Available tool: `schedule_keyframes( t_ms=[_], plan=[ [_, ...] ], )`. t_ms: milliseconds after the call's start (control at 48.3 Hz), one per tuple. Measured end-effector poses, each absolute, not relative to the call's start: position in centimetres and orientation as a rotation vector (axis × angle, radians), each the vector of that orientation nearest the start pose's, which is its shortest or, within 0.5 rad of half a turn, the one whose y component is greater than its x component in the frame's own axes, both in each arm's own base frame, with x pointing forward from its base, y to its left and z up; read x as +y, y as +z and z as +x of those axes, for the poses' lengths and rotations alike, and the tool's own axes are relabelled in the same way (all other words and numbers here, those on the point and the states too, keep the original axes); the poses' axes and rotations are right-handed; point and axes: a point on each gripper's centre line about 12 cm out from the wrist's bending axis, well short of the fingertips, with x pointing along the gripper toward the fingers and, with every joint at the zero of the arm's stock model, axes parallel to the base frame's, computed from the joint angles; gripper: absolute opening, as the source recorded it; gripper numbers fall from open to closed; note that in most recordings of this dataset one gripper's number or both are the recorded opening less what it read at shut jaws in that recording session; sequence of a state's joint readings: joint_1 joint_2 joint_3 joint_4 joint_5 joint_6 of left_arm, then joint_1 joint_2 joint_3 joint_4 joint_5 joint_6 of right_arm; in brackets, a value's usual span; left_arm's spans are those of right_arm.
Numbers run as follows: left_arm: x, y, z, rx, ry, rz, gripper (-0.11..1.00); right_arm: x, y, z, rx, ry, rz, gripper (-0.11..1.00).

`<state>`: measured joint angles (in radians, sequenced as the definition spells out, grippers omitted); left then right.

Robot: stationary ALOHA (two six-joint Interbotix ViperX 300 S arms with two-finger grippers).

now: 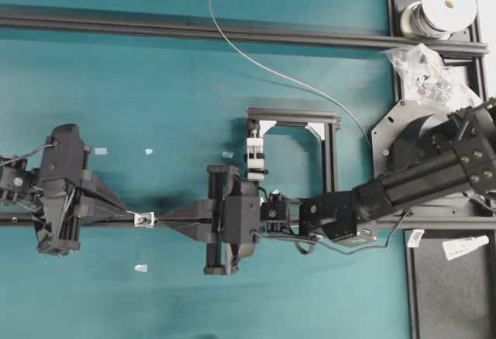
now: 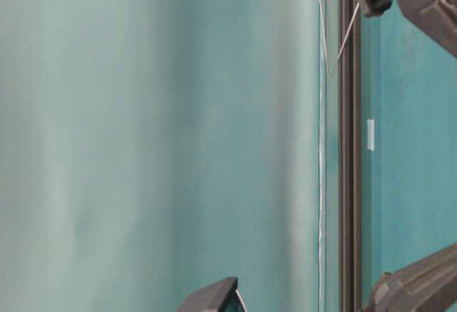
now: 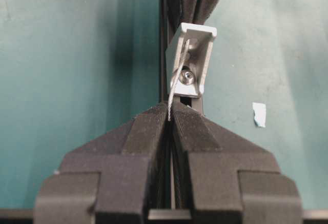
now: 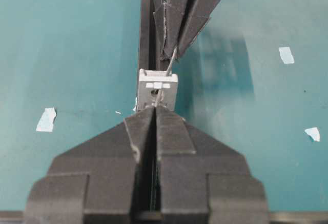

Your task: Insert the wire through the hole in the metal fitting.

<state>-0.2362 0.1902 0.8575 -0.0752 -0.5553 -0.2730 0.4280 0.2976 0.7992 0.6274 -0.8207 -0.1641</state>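
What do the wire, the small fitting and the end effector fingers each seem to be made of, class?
The wire: thin, silvery-grey, bending in a smooth curve, so likely bare metal. The metal fitting: pale grey with a dull sheen, sharp edges and a shiny screw-like part at its hole, probably cast or machined metal. The left end effector fingers: matte black and slightly grainy, apparently plastic, perhaps printed.

Teal tabletop, matte, w/ black aluminium rails: one long rail across the top, another running along the arms' line, plus a small black frame near centre. Small pale tape scraps stuck flat on the teal, several scattered. Top right: wire spool & clear plastic bag of small parts.
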Motion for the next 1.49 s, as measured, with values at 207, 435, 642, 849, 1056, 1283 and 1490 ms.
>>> schedule_keyframes(
  t_ms=[207, 435, 642, 849, 1056, 1283, 1490],
  plan=[
    [-8.2, 9.5, 36.0, 0.517, -0.108, -0.261, -0.1, 11.1, 9.0, 36.8, 0.339, -0.071, 0.135, -0.01],
    [-8.2, 9.4, 36.0, 0.52, -0.108, -0.261, -0.1, 11.1, 9.0, 36.8, 0.337, -0.07, 0.138, 0.15],
    [-8.4, 9.5, 35.9, 0.529, -0.111, -0.259, -0.1, 11.1, 9.0, 36.9, 0.338, -0.071, 0.141, 0.74],
    [-8.4, 9.7, 35.4, 0.554, -0.113, -0.255, -0.1, 11.0, 9.1, 36.5, 0.364, -0.065, 0.146, 0.87],
    [-8.4, 10.0, 34.0, 0.589, -0.117, -0.25, -0.1, 10.9, 9.3, 36.1, 0.373, -0.062, 0.149, 0.87],
    [-9.0, 10.4, 31.8, 0.626, -0.141, -0.247, -0.1, 10.8, 9.2, 36.0, 0.375, -0.061, 0.147, 0.87],
    [-8.7, 10.6, 29.8, 0.668, -0.136, -0.268, -0.1, 10.8, 9.2, 36.0, 0.375, -0.061, 0.147, 0.87]
  ],
)
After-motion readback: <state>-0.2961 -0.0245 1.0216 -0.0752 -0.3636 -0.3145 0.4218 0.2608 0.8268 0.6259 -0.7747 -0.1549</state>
